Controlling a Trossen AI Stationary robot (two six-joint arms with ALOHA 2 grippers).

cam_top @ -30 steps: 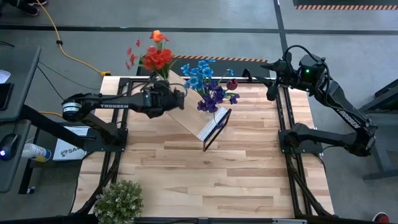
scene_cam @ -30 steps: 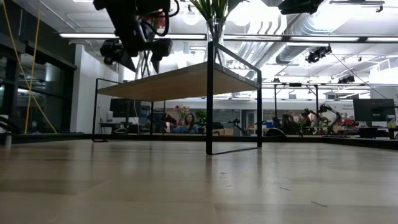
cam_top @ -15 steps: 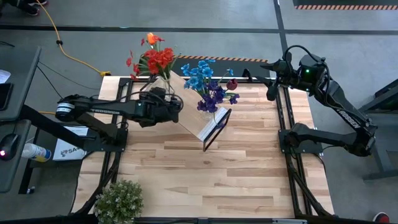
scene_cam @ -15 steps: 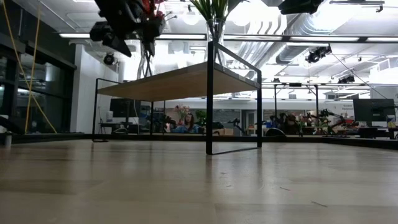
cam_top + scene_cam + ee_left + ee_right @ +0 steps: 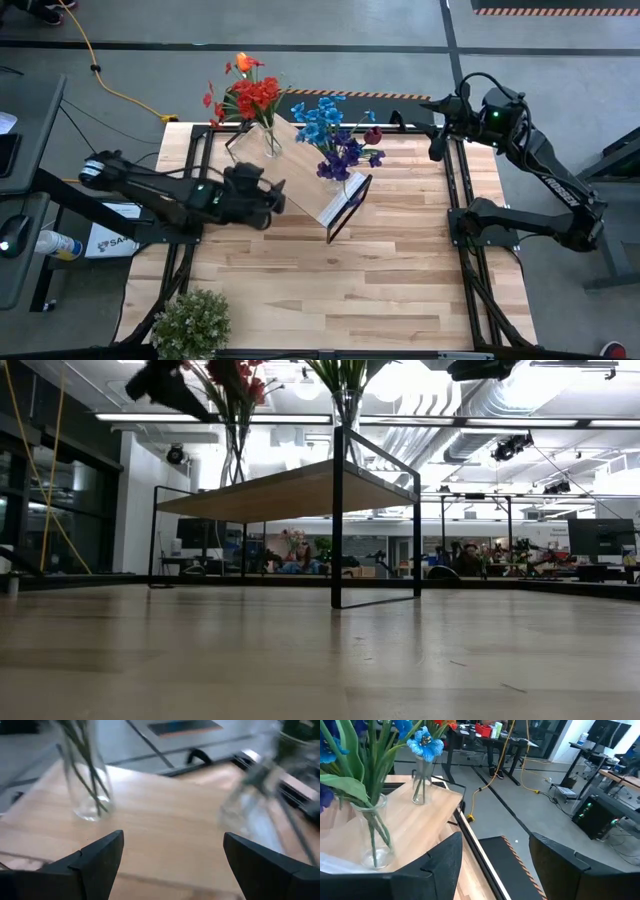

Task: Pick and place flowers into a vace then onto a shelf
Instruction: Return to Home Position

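the shelf [image 5: 312, 192] held both bunches of flowers in glass vases: the red and orange flowers [image 5: 252, 95] at its far left end, the blue and purple flowers [image 5: 322, 122] toward its right. the left gripper [image 5: 274, 196] had released the red bunch's vase [image 5: 271, 143] and drawn back off the shelf's left side, jaws spread and empty. the right gripper [image 5: 437, 141] waited beyond the shelf's right end, jaws also apart. placing looked finished, with only homing left.

Clear glossy vase [image 5: 86, 790], matt wood shelf [image 5: 290, 490]
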